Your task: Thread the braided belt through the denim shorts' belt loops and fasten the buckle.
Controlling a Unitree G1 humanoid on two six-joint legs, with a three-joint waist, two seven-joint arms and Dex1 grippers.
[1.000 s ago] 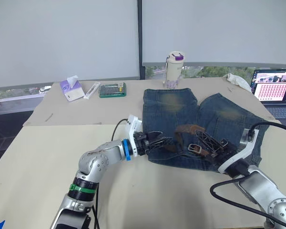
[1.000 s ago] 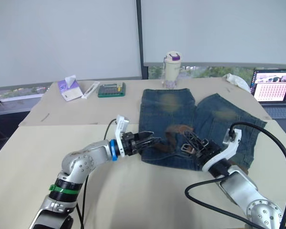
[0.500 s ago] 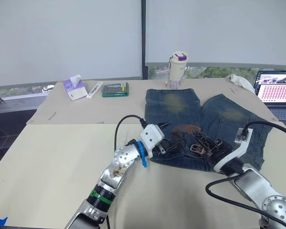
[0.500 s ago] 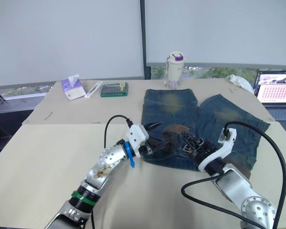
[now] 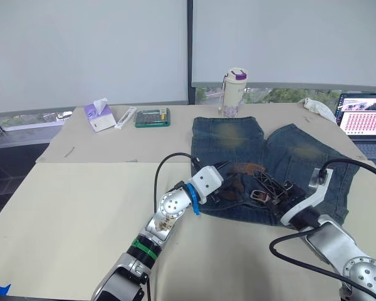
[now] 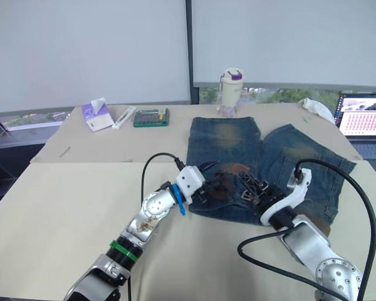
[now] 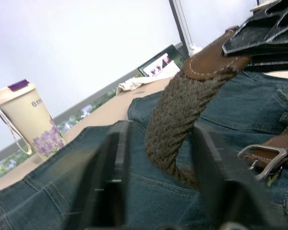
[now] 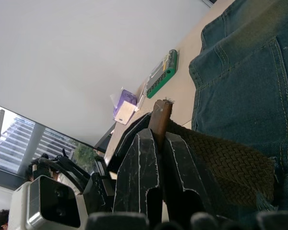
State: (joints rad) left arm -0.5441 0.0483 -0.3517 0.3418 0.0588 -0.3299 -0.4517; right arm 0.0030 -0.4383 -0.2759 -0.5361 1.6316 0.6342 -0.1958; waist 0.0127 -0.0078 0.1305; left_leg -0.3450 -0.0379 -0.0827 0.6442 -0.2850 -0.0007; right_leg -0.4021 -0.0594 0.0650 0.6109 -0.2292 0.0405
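Dark-brown braided belt (image 7: 175,120) lies bunched on the faded blue denim shorts' (image 5: 282,157) waistband, its leather tip clamped in the right gripper (image 8: 156,143) while the left gripper (image 7: 158,158) straddles it unclosed; a tug could drag the shorts across the beige worktop (image 5: 69,200) below white blinds.

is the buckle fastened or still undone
Undone. In the left wrist view the buckle is a silver frame with only its own brown leather tab through it; the braided belt arches up to the right pincer, shut on its end.

Woven matt braided belt (image 7: 175,120); shiny metal buckle (image 7: 261,158); faded denim shorts (image 5: 282,157).
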